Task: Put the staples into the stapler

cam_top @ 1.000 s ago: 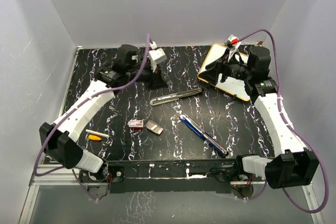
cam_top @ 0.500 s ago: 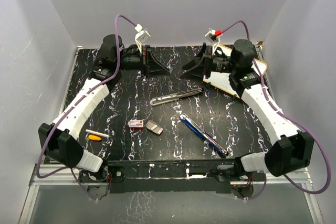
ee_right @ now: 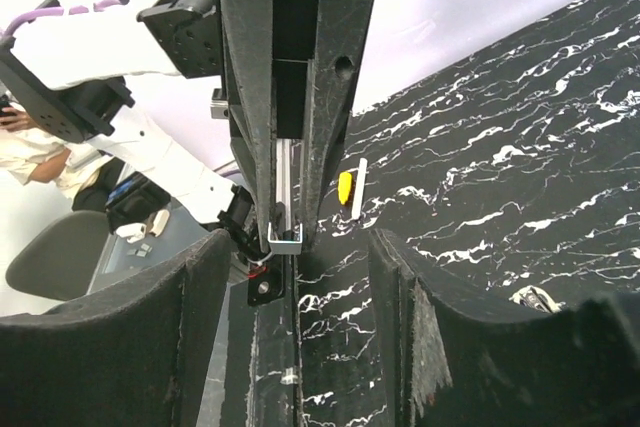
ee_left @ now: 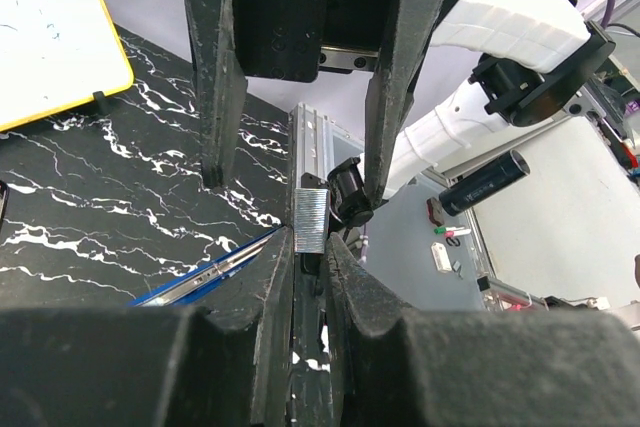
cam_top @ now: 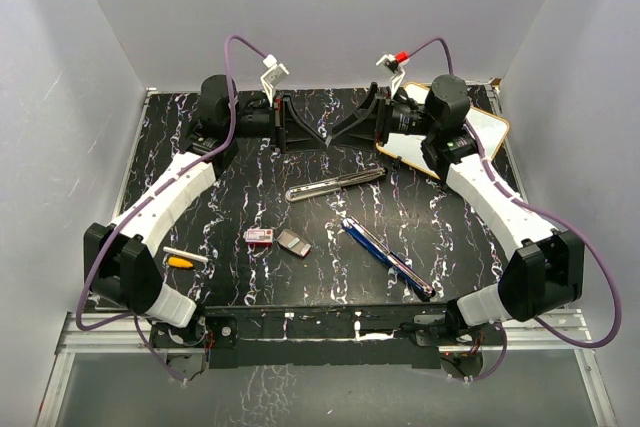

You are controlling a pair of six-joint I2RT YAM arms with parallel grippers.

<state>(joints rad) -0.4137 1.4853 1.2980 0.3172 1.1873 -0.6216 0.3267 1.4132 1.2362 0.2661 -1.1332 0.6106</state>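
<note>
Above the back of the counter [cam_top: 440, 237], my left end effector [ee_left: 310, 252] is clamped on a staple strip [ee_left: 310, 219]. The strip's free end points between the wide-spread fingers of my right end effector [ee_right: 302, 247]. I judge this a handover: right should close gently and squarely on the strip's sides before left lets go. The right wrist view shows the strip end-on. The top view hides it but shows the red staple box [cam_top: 260, 237] and grey tray [cam_top: 294, 243] side by side below.

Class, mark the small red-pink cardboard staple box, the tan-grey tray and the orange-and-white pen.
Red-pink staple box [cam_top: 260, 237]: top view, top face.
Tan-grey tray [cam_top: 294, 243]: top view, middle.
Orange-and-white pen [cam_top: 180, 262]: top view, orange part.
</note>
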